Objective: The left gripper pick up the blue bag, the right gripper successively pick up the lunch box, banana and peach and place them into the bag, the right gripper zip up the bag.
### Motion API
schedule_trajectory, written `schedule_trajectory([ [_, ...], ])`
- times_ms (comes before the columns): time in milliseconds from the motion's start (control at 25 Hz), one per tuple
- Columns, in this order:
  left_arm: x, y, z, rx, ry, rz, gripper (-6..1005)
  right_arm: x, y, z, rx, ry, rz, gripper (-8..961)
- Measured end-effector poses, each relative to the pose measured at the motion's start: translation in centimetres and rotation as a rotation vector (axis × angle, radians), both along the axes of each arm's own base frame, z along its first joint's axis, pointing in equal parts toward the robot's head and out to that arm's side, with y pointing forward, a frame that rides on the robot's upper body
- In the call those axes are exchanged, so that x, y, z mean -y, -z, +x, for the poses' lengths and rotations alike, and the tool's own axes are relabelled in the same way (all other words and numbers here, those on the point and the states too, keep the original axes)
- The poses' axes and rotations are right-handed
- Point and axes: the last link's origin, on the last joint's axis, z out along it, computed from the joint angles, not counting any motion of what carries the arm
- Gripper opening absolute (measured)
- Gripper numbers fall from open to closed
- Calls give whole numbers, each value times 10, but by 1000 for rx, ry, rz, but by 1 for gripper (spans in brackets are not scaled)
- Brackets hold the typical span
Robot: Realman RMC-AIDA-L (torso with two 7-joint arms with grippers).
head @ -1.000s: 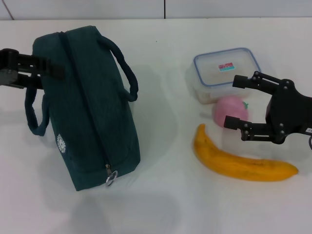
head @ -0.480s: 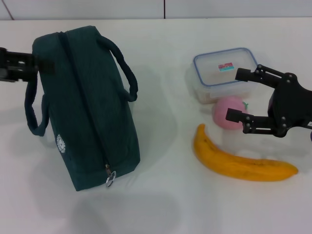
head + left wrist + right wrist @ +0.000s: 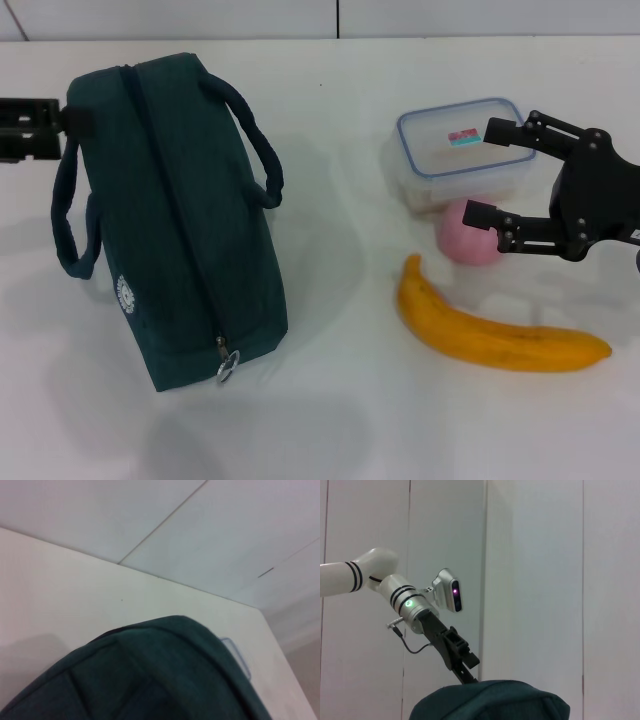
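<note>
The blue bag [image 3: 170, 220] lies on its side on the white table, zipped, with its zipper pull [image 3: 228, 365] at the near end. It fills the bottom of the left wrist view [image 3: 165, 680]. My left gripper [image 3: 40, 130] is at the bag's far left end, by the handle strap [image 3: 68, 220]. My right gripper [image 3: 480, 172] is open, one finger over the clear lunch box [image 3: 450, 150] and the other over the pink peach [image 3: 462, 240]. The banana [image 3: 490, 335] lies in front of the peach.
The bag's second handle [image 3: 255, 140] arches toward the lunch box. A wall rises behind the table's far edge [image 3: 330, 38]. The right wrist view shows my left arm [image 3: 415, 610] reaching down to the bag [image 3: 490, 700].
My left gripper has drawn back to the left, off the bag's top. My right gripper has moved up and away, from over the peach toward the lunch box.
</note>
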Motion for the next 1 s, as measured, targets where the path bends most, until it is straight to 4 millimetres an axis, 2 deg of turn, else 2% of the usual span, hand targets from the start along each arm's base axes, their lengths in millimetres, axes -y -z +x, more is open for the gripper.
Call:
schedule_trajectory([
  [360, -16, 16, 19, -64, -5, -81, 794, 2, -1, 5, 4, 14, 15, 875],
  [520, -22, 23, 18, -157, -36, -111, 792, 2, -1, 8, -4, 28, 25, 875],
  [1000, -21, 31, 8, -179, -67, -104, 786, 0, 0, 8, -2, 18, 41, 874],
])
